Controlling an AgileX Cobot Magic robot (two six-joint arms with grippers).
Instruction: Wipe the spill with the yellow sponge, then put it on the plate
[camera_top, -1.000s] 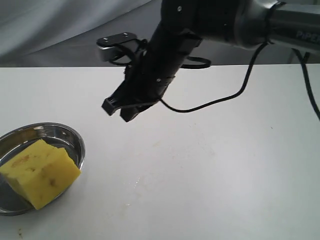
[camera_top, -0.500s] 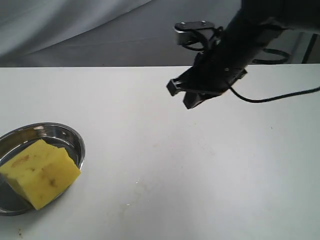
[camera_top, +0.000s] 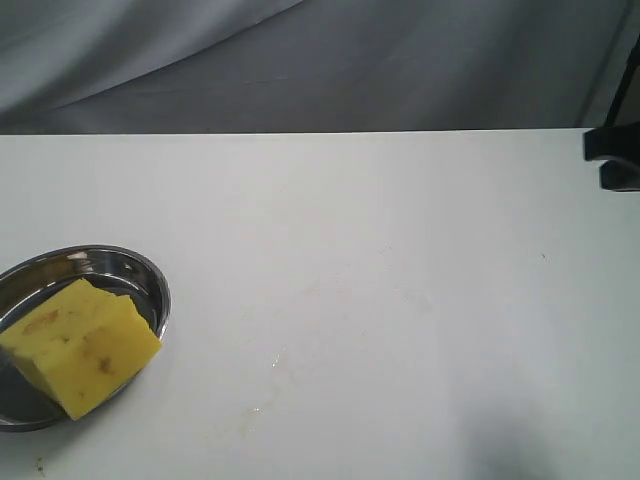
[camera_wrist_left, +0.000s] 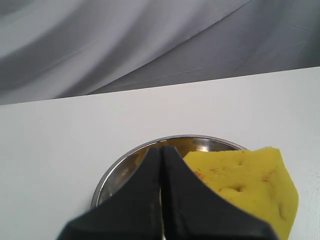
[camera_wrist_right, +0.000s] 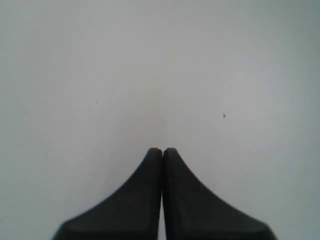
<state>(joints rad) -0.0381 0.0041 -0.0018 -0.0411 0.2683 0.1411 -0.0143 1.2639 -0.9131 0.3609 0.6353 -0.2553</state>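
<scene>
The yellow sponge (camera_top: 82, 345) lies in the steel plate (camera_top: 150, 278) at the table's front left, its brown-stained top facing up. The left wrist view shows the same sponge (camera_wrist_left: 250, 180) in the plate (camera_wrist_left: 112, 172), just beyond my left gripper (camera_wrist_left: 161, 148), which is shut and empty. The left gripper does not show in the exterior view. My right gripper (camera_wrist_right: 162, 149) is shut on nothing above bare white table; only its black tips (camera_top: 612, 160) show at the right edge of the exterior view. No amber drop is visible; only faint marks (camera_top: 275, 360) remain on the table.
White tabletop (camera_top: 400, 300) spreads from the plate to the right edge. Grey cloth (camera_top: 300, 60) hangs behind the far edge of the table.
The right arm has swung from over the table's middle to the far right and nearly left the exterior view. The sponge and plate have not moved.
</scene>
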